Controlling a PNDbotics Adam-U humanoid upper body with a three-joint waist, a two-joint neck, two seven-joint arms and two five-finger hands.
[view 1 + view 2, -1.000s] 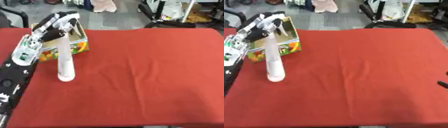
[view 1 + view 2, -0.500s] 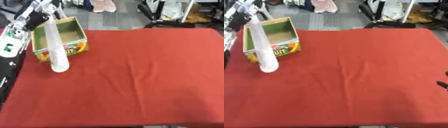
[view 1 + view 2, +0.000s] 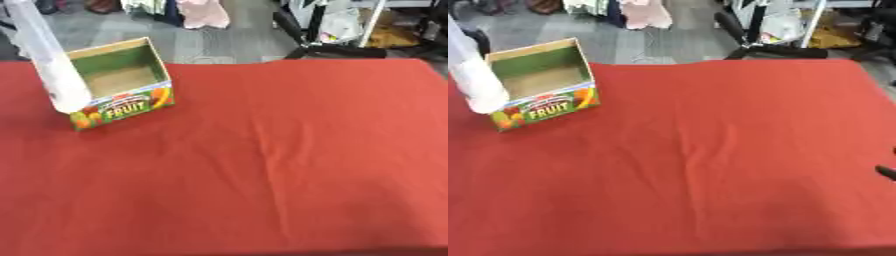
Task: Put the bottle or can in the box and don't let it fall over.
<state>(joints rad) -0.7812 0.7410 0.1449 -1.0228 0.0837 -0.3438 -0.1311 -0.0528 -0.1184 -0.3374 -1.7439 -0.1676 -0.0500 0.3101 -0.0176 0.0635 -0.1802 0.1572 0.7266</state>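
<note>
Your white bottle (image 3: 48,60) is up off the red tablecloth (image 3: 262,165) at the far left, tilted, its upper end leaning toward the top-left corner of the view and its rounded lower end hanging just in front of the left wall of the box (image 3: 121,85). That lower end overlaps the box's near-left corner in both eye views, but you cannot tell from here whether it is touching the cardboard or only hovering before it — it is not inside the box. The box itself is an open-topped cardboard carton with a green inner wall, a brown floor and a "FRUIT" label with pictured fruit on its near face; it stands on the cloth at the far left, turned a little askew, with nothing in it. Your left hand does not show in either view; whatever carries the bottle is cut off beyond the top-left edge, so its hold cannot be told. Of your right side, only a small dark tip (image 3: 885,172) pokes in at the right edge of the right eye view, low down and well apart from the box — too little to say whether that hand is spread or curled.
</note>
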